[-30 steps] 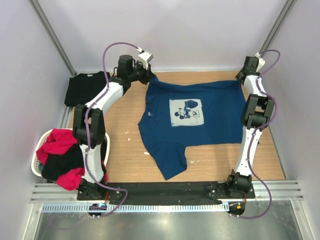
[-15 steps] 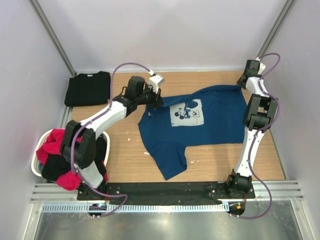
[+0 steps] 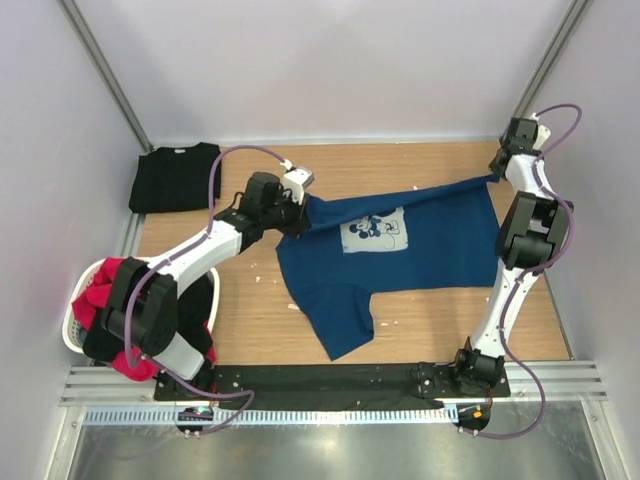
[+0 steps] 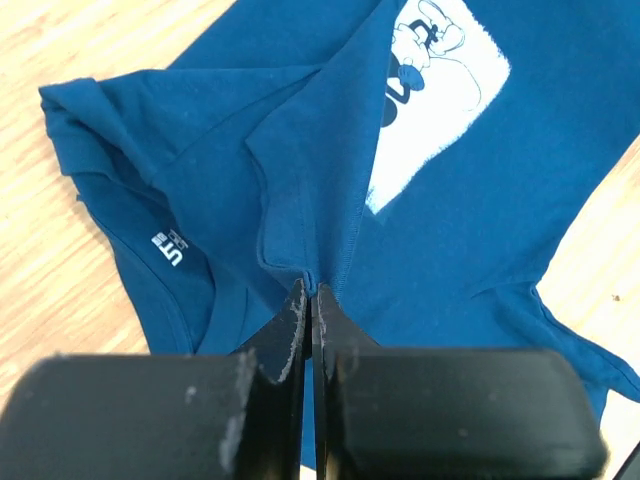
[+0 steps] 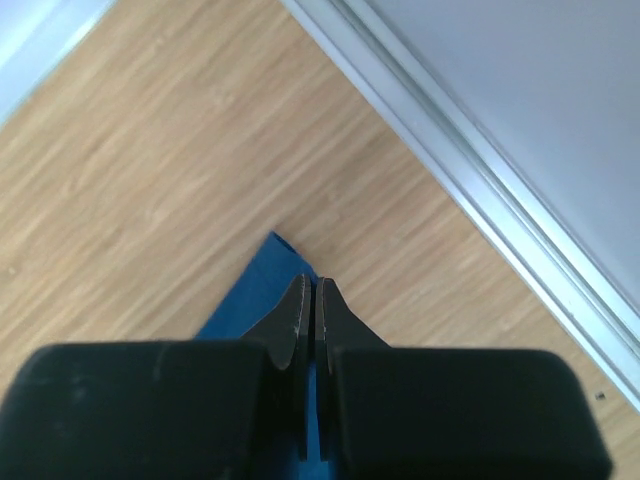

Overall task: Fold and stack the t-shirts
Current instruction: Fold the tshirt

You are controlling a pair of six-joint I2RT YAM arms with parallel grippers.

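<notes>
1. The navy t-shirt (image 3: pixel 420 250) is spread mid-table (image 3: pixel 400 165). Since a second ago its far edge has been raised and drawn nearward, so a first lengthwise fold is judged to be under way.
2. The left gripper (image 4: pixel 308 300) is clenched on the shoulder fabric.
3. The right gripper (image 5: pixel 310 290) is clenched on the far hem corner.
4. The white neck label (image 4: pixel 170 249) is read as "UT"; the smaller type beside it cannot be read.

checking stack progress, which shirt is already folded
The plain black t-shirt at the far left corner, a flat rectangle. The navy one is spread out, gripped by the left tool and right tool; the red and black ones heaped in the basket.
</notes>
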